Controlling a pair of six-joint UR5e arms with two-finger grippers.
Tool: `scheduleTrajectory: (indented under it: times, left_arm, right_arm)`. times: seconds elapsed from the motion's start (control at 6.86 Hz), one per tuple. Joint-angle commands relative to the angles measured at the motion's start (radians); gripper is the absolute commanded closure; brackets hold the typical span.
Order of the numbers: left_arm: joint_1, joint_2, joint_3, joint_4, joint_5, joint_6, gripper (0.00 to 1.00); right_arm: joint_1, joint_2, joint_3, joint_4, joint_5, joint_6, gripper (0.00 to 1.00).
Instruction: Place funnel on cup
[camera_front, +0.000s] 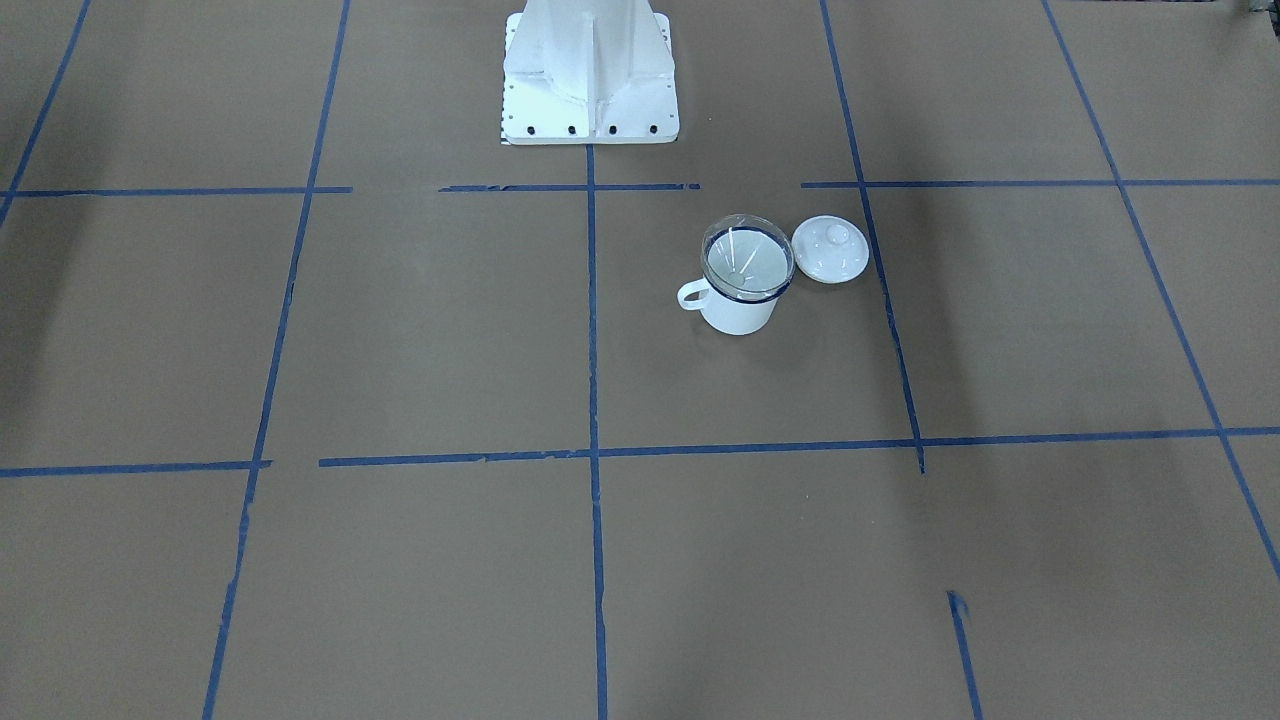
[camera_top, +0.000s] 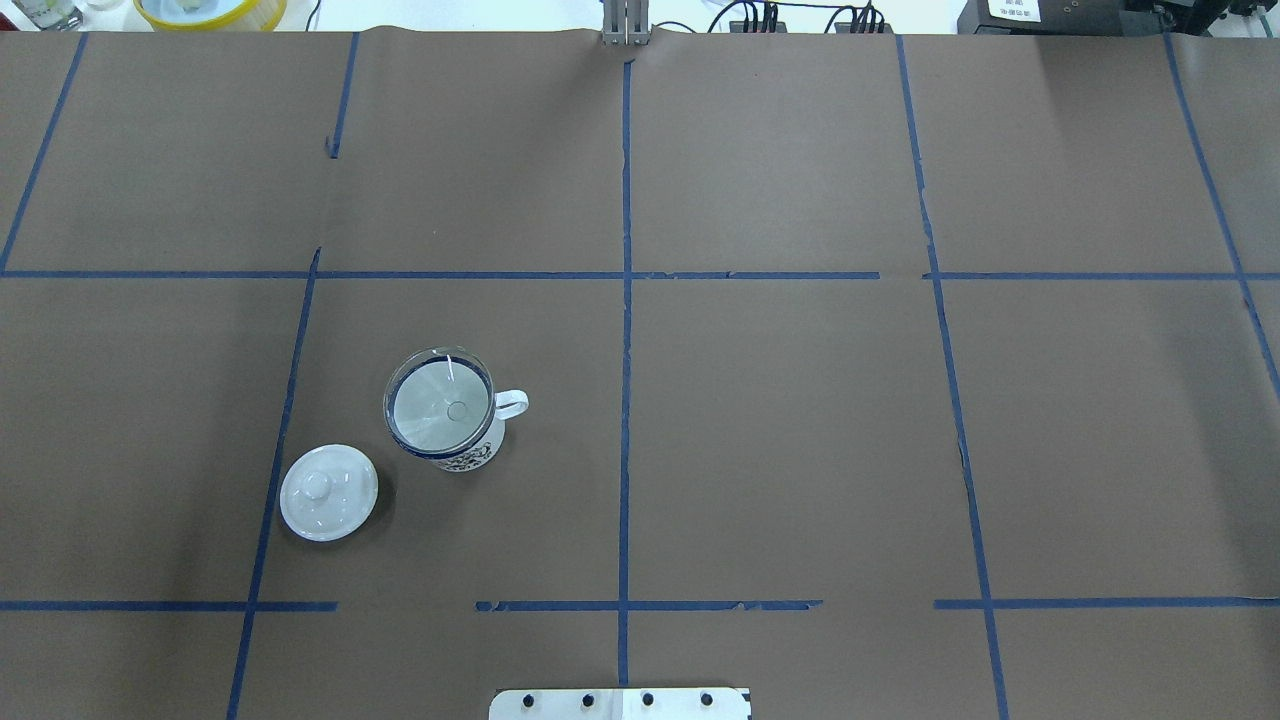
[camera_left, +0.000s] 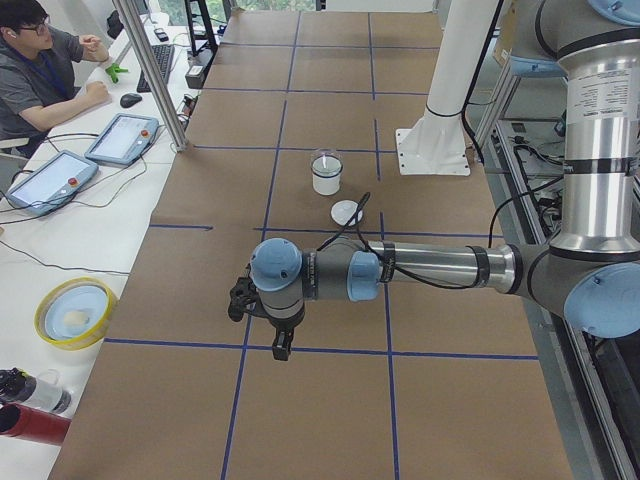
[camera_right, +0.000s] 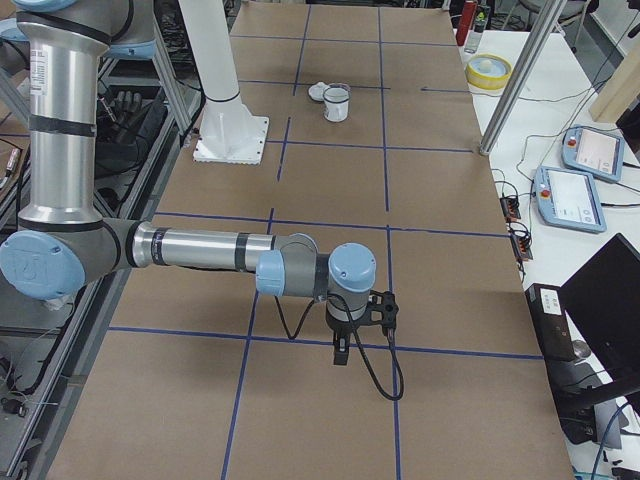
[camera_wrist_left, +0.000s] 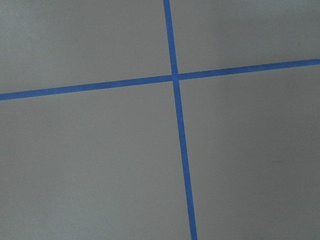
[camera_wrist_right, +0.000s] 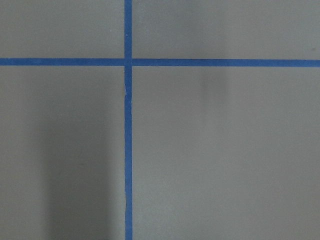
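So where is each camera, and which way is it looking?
Front: across the table, facing the robot's base; cup with funnel.
Overhead: behind the robot, looking down; same cup, plus lid.
Left side: table's end; left arm near.
Right side: opposite end; right arm near.
Left wrist: down at tape; no body.
Right wrist: likewise, tape only.

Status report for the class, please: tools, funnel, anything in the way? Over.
Left tool, right tool far from cup, state unclear. Funnel sits on cup. Lid beside, not blocking.
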Motion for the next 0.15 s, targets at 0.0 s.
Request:
scheduleTrajectory:
  times: [0.0]
  left_arm:
    - [0.0,0.0,-0.002,0.0,-0.001,0.002,0.0]
  right_arm:
    - [0.0,0.0,0.0,0.0,0.0,0.0,0.0]
